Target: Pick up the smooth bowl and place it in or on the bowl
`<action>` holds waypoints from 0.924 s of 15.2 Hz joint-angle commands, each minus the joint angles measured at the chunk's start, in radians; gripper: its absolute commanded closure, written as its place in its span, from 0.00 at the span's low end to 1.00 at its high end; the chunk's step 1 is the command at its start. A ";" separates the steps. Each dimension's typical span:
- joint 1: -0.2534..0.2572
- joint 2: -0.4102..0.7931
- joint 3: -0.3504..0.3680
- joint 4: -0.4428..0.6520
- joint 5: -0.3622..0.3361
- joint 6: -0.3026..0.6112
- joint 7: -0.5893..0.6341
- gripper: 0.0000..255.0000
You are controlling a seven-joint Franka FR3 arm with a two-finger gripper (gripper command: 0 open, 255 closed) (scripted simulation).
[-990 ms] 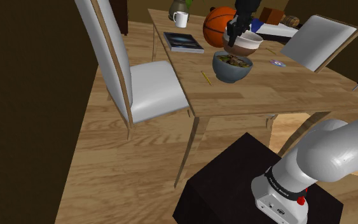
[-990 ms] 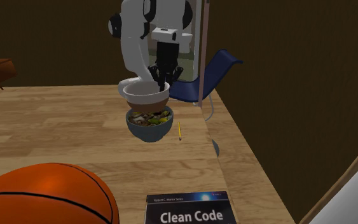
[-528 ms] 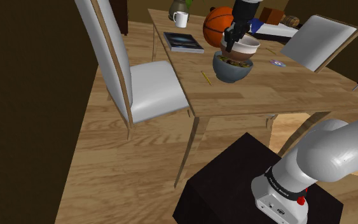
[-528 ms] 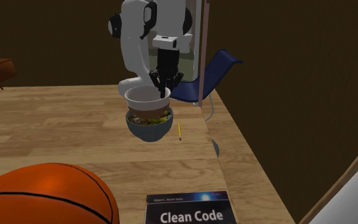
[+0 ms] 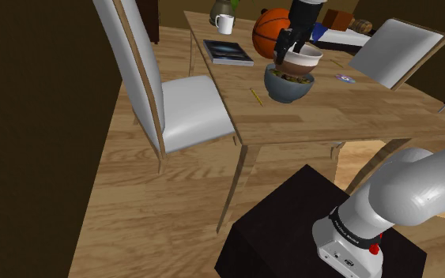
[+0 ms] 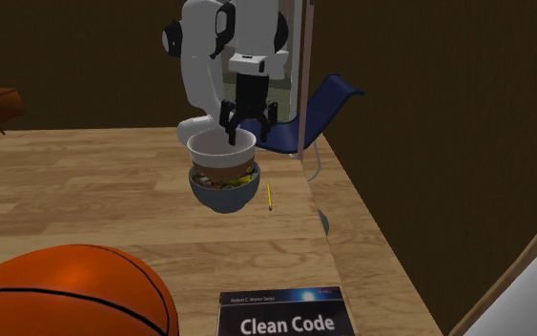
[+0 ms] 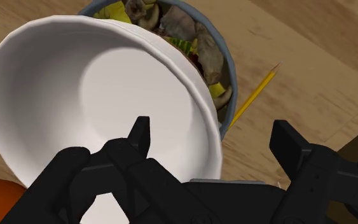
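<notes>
Now: the smooth white bowl (image 6: pixel 220 151) sits in the blue-grey bowl (image 6: pixel 223 199), right on top of the food, out on the desk (image 6: pixel 85 191).
Fingers: the fingers (image 7: pixel 139 137) are spread wide and grasp nothing; I see daylight on both sides of the rim.
Key relation: one finger hangs inside the white bowl's hollow and the other hangs outside its wall, so the rim runs between them and the bowl lies directly below.
Seating: in the wrist view the white bowl is off-centre, leaving a crescent of food showing on the side nearer the yellow pencil (image 7: pixel 255 95).
Judgement: the placing looks done; what's left calls for a straight lift clear of that rim.
Risk: any sideways drift could catch the rim and tip the bowl off the food.
Writing: the dark book (image 6: pixel 280 315) at the near edge of the second exterior view reads "Clean Code"; the small line above it is too fine to make out.
Neighbour: an orange basketball (image 6: pixel 56 296) sits beside the book, well apart from the bowls.
</notes>
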 commanded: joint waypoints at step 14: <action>0.004 0.018 0.016 0.142 0.007 -0.126 -0.002 0.00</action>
